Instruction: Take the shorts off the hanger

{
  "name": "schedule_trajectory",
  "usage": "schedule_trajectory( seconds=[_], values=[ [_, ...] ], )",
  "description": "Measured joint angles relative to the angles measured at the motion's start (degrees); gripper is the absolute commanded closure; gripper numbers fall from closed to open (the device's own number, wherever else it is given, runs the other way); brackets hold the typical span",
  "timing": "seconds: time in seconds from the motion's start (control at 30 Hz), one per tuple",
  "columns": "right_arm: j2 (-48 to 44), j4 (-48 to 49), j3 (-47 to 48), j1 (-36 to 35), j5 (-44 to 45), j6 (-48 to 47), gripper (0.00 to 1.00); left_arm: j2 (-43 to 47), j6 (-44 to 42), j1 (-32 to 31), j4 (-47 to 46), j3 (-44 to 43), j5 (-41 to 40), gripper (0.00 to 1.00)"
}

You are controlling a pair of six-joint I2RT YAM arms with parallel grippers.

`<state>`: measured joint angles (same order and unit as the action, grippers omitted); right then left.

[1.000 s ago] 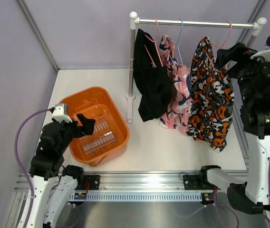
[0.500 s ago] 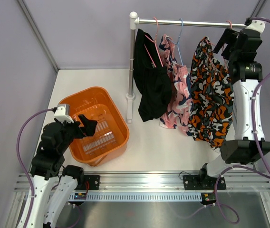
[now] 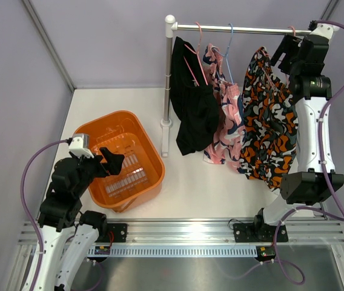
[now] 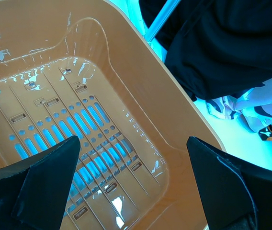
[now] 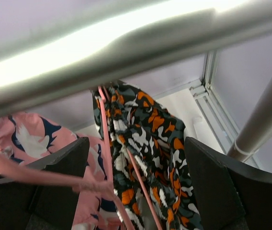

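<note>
Right gripper (image 3: 283, 54) is at the right end of the rail (image 3: 244, 28), fingers spread and empty, near the pink hanger (image 5: 104, 124) carrying the camo shorts (image 3: 269, 121); contact with it cannot be told. Black shorts (image 3: 190, 103) and pink shorts (image 3: 225, 121) hang on the same rail, further left. Left gripper (image 3: 108, 160) is spread and empty over the orange basket (image 3: 93, 130).

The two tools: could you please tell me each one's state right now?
Left tool: open, empty, above the orange plastic basket.
Right tool: open, empty, facing the orange camouflage-print cloth shorts.
</note>
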<state>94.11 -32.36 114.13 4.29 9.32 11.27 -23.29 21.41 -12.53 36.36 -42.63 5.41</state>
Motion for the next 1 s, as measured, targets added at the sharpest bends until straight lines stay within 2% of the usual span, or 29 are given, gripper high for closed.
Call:
schedule_trajectory(
  seconds=[0.33,0.53,0.7,0.93,0.97,1.0],
  values=[
    [-3.7,1.6,-3.6,0.0,-3.2,0.3,0.4,0.1,0.0,-0.2,0.0,0.0,0.0,0.01],
    [-3.7,2.3,-3.7,0.0,-4.7,0.3,0.46,0.1,0.0,-0.2,0.0,0.0,0.0,0.01],
    [-3.6,2.4,-3.7,0.0,-6.0,0.4,0.56,0.1,0.0,-0.2,0.0,0.0,0.0,0.01],
    [-3.2,2.5,-3.7,0.0,-6.9,0.5,0.61,0.1,0.0,-0.2,0.0,0.0,0.0,0.01],
    [-3.1,2.5,-3.7,0.0,-7.0,0.5,0.62,0.1,0.0,-0.2,0.0,0.0,0.0,0.01],
    [-3.1,2.5,-3.7,0.0,-7.1,0.5,0.7,0.1,0.0,-0.2,0.0,0.0,0.0,0.01]
  ],
)
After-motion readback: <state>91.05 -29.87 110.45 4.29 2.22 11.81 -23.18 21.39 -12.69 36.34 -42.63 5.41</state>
